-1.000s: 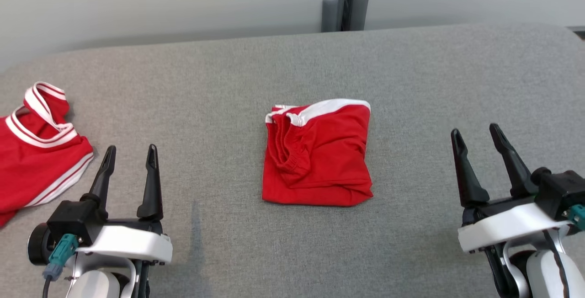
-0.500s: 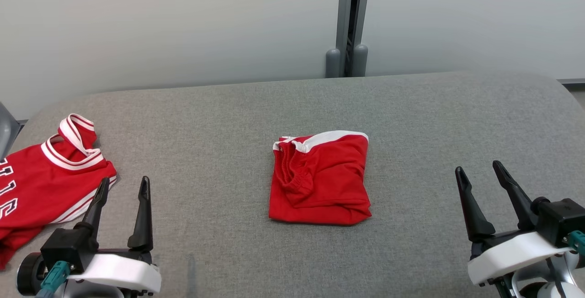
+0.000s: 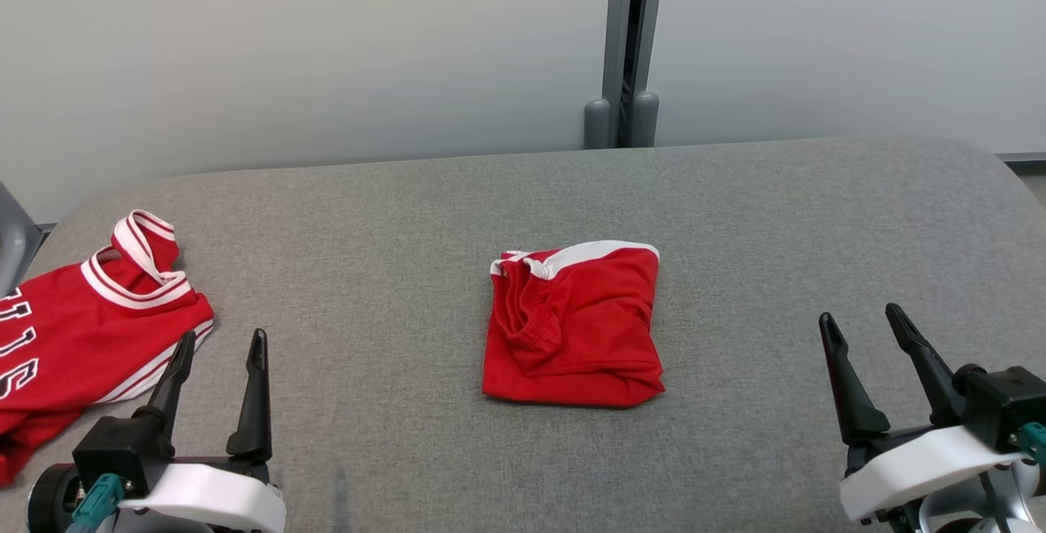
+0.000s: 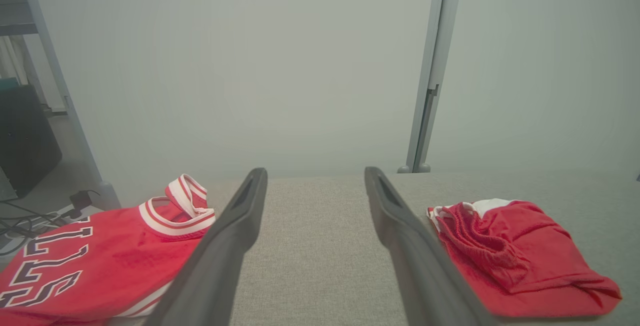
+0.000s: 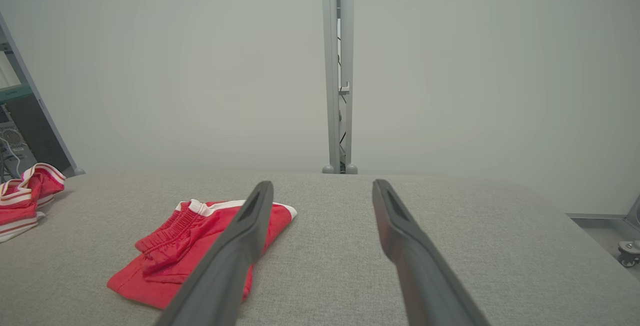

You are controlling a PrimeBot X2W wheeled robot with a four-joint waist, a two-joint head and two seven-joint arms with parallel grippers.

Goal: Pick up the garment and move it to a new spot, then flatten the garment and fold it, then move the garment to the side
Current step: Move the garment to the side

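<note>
A folded red garment (image 3: pixel 572 324) with a white band and an elastic waist lies in the middle of the grey padded table (image 3: pixel 392 222). The left wrist view has the garment (image 4: pixel 515 256) at its right, and the right wrist view has the garment (image 5: pixel 185 248) at its lower left. My left gripper (image 3: pixel 222 342) stands open at the lower left, well apart from the garment. At the lower right my right gripper (image 3: pixel 864 317) is open too, with nothing between its fingers. In their own views the left gripper (image 4: pixel 314 173) and right gripper (image 5: pixel 322 186) show wide gaps.
A red jersey (image 3: pixel 73 337) with white trim and dark lettering lies at the table's left edge; it also shows as the jersey (image 4: pixel 100 256) and the jersey (image 5: pixel 27 191). A grey post (image 3: pixel 625 42) stands against the pale wall behind the table.
The head camera has tilted up, so table, garments and both grippers sit lower in the picture and more wall shows. Both grippers stay open and the garment lies unmoved.
</note>
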